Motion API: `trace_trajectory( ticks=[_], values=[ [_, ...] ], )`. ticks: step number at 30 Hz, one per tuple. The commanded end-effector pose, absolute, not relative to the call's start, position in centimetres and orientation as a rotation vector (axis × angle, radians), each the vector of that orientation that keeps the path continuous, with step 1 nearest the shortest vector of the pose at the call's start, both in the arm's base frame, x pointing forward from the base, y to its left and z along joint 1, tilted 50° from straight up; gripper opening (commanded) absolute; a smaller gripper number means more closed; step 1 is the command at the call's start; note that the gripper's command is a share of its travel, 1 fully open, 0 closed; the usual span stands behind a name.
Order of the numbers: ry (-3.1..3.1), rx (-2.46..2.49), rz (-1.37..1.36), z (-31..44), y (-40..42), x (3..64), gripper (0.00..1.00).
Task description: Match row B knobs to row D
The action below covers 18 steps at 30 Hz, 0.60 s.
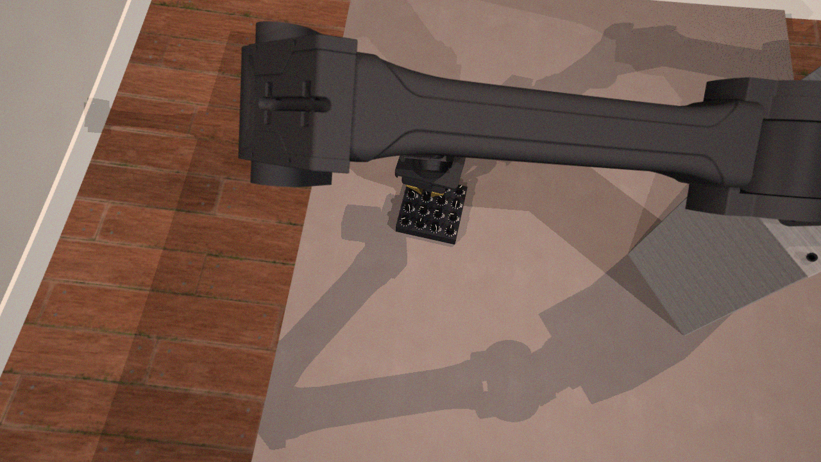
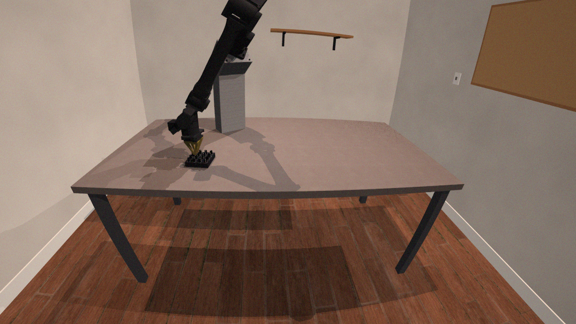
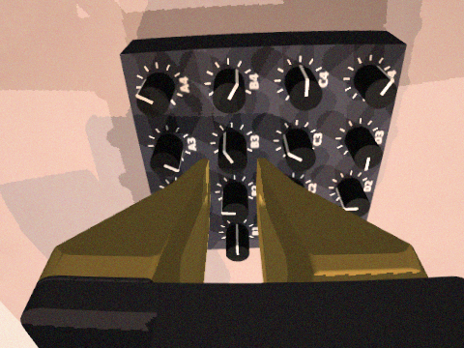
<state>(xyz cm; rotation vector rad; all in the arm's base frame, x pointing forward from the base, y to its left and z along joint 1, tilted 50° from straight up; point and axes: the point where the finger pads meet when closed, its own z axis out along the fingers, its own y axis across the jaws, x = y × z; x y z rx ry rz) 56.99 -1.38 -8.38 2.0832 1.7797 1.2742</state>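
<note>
The knob box (image 1: 424,236) (image 2: 196,165) (image 3: 265,113) stands on the table. My gripper (image 1: 426,192) (image 2: 195,154) (image 3: 233,172) is partly open and empty, over row B, with B2 (image 3: 235,195) and B1 (image 3: 237,246) showing between its fingers. In the wrist view, B4 (image 3: 227,94) points up and slightly right, B3 (image 3: 233,150) up-left, B2 left and B1 up. D4 (image 3: 379,89) points up-right, D3 (image 3: 362,142) down and D2 (image 3: 353,195) left. D1, A1 and C1 are hidden behind my fingers; A2 and C2 are mostly hidden.
A4 (image 3: 156,92), A3 (image 3: 166,155), C4 (image 3: 304,89) and C3 (image 3: 297,145) stand close around row B. The arm's grey pedestal (image 1: 717,269) (image 2: 231,100) rises from the table (image 1: 459,333) (image 2: 342,161), well away from the box.
</note>
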Motion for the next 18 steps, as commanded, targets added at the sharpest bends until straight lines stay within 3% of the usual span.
trace_trajectory(
  ticks=[1, 18],
  values=[
    [1.778, 2.087, 1.275, -8.8, -1.0, 57.2, 0.18],
    [1.769, 2.067, 1.289, -7.2, -0.7, 57.3, 0.18]
  ],
)
